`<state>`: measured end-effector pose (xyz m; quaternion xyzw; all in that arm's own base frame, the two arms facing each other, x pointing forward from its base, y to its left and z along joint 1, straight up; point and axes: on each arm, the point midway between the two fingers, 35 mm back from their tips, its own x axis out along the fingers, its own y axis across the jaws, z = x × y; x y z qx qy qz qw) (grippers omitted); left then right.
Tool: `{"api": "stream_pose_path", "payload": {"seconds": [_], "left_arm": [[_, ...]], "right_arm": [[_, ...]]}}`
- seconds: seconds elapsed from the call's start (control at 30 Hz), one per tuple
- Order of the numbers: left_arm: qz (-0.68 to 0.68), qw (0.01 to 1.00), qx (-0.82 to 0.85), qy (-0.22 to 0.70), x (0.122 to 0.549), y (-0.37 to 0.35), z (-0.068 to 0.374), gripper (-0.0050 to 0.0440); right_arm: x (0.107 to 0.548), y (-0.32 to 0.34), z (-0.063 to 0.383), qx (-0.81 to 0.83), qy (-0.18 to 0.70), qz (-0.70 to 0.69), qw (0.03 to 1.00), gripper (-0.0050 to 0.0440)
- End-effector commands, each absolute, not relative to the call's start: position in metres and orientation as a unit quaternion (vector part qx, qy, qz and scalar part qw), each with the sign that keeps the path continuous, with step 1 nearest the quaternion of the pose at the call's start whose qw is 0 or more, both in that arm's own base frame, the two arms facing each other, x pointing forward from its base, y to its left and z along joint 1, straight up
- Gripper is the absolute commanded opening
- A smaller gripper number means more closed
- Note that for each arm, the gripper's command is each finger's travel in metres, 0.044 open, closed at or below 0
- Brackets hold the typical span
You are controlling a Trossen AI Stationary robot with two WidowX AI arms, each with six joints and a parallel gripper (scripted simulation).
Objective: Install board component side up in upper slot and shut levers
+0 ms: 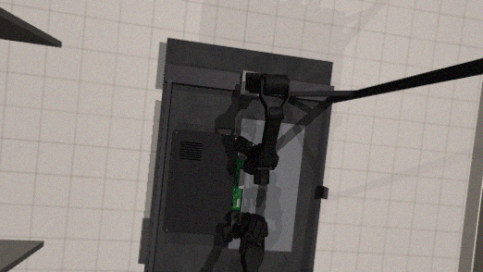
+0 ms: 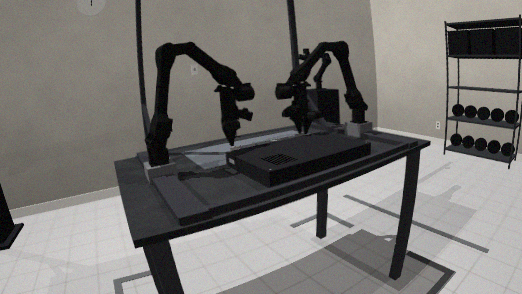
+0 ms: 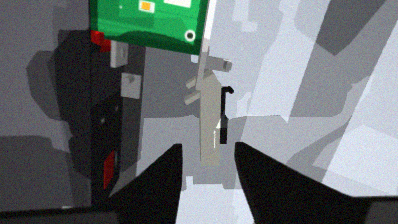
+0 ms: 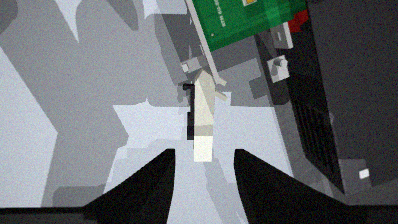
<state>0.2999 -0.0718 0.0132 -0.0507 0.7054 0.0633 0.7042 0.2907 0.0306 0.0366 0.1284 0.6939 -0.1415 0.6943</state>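
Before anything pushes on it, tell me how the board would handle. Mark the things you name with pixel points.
The board (image 1: 237, 199) (image 3: 145, 25) (image 4: 240, 22) looks thin but stiff, its edge straight along the panel. Its exposed components suggest fragility. Pushed off-centre, it would probably skew.

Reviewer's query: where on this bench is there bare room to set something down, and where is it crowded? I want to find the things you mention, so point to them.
The pale panel (image 1: 283, 194) beside the green board (image 1: 237, 199) looks free toward its far side from the enclosure (image 1: 199, 194). Crowded: the board's ends, under both grippers.

So my two arms are matte black all over, chunky rounded joints with slimmer links between. Each sits on a pale grey block (image 2: 161, 172) (image 2: 359, 129). My fingers are black too, wide at the root, tapering to narrow, blunt tips.
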Motion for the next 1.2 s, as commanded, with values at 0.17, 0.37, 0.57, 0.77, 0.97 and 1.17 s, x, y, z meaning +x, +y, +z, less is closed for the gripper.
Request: {"api": "stream_pose_path", "payload": {"seconds": [0.17,0.37,0.57,0.77,0.97,1.17], "left_arm": [[0.063,0.706,-0.053,0.704,0.3008,-0.0716,0.0053,0.0101],[0.063,0.707,-0.053,0.702,0.3024,-0.0718,0.0064,0.0047],[0.063,0.708,-0.053,0.701,0.303,-0.072,0.0067,0.0009],[0.057,0.707,-0.046,0.703,0.3021,-0.0707,0.0061,0.0007],[0.012,0.713,-0.003,0.701,0.3019,-0.066,0.0096,0.0007],[0.01,0.712,0.0,0.702,0.3016,-0.0666,0.0091,0.0007]], "right_arm": [[0.2919,0.0312,0.019,0.132,0.691,-0.141,0.696,0.0123],[0.2948,0.0313,0.0215,0.133,0.686,-0.139,0.702,0.0067],[0.2958,0.031,0.0233,0.133,0.684,-0.139,0.704,0.0047],[0.2955,0.0309,0.0233,0.133,0.684,-0.139,0.704,0.0007],[0.2921,0.0261,0.0243,0.097,0.689,-0.105,0.71,0.0008],[0.2911,0.0221,0.0243,0.058,0.694,-0.067,0.715,0.0008]]}}
